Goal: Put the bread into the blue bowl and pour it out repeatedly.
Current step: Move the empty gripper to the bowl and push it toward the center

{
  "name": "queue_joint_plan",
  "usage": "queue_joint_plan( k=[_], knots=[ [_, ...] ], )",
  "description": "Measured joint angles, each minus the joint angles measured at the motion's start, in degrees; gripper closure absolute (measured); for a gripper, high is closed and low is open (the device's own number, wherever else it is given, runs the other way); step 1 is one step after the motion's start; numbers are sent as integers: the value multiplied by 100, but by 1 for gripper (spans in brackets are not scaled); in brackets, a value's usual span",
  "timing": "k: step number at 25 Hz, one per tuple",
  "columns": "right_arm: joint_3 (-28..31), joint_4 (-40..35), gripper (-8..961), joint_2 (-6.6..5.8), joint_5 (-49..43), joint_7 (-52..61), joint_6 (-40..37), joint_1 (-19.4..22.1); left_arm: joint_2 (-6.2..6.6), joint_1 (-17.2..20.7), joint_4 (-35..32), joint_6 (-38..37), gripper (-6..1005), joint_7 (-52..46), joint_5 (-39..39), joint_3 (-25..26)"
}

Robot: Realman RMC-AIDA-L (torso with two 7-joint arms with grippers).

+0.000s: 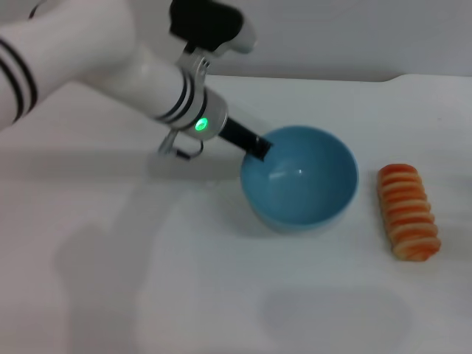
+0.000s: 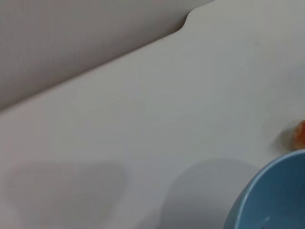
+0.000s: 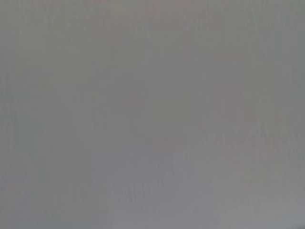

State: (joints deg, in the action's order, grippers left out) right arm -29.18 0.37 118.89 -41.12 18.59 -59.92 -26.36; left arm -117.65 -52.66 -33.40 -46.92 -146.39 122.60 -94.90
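Note:
The blue bowl (image 1: 299, 177) sits mid-table, tipped so its glossy, empty inside faces the head camera. My left gripper (image 1: 257, 146) reaches in from the upper left, its black fingers clamped on the bowl's left rim. The bread (image 1: 409, 212), orange-and-cream striped, lies on the table to the right of the bowl, apart from it. In the left wrist view the blue bowl (image 2: 271, 195) fills one corner and a sliver of the bread (image 2: 300, 134) shows at the edge. My right gripper is out of sight; its wrist view is plain grey.
The white table (image 1: 147, 280) spreads all around, with its back edge and a notch (image 2: 187, 20) against the grey wall. My left arm (image 1: 110, 66) crosses the upper left of the head view.

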Motion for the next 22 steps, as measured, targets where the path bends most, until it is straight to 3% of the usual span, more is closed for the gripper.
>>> queue_joint_plan(
  k=[7, 11, 15, 16, 17, 20, 22],
  knots=[
    [-109, -2, 342, -22, -67, 126, 512, -118, -45, -702, -218, -44, 1001, -769, 1729, -32],
    [-602, -416, 343, -60, -819, 1203, 953, -206, -53, -917, -237, -127, 1000, -1095, 2117, 18],
    [-1298, -1774, 344, -69, -2838, 3997, 1581, -86, -36, -957, -233, -182, 1000, -1118, 2141, 179],
    [-1510, -2584, 344, -65, -4045, 5659, 1611, 31, -36, -956, -199, -158, 1000, -1119, 2146, 247],
    [-1510, -2584, 344, -65, -4045, 5659, 1611, 31, -35, -944, -178, -138, 1000, -1120, 2147, 286],
    [-1557, -3708, 344, -61, -5987, 8033, 1313, 134, -35, -907, -164, -111, 1000, -1120, 2150, 391],
    [-1206, -4236, 345, -157, -7525, 9731, 555, 7, -37, -845, -164, -98, 999, -1150, 2156, 547]
  ],
)
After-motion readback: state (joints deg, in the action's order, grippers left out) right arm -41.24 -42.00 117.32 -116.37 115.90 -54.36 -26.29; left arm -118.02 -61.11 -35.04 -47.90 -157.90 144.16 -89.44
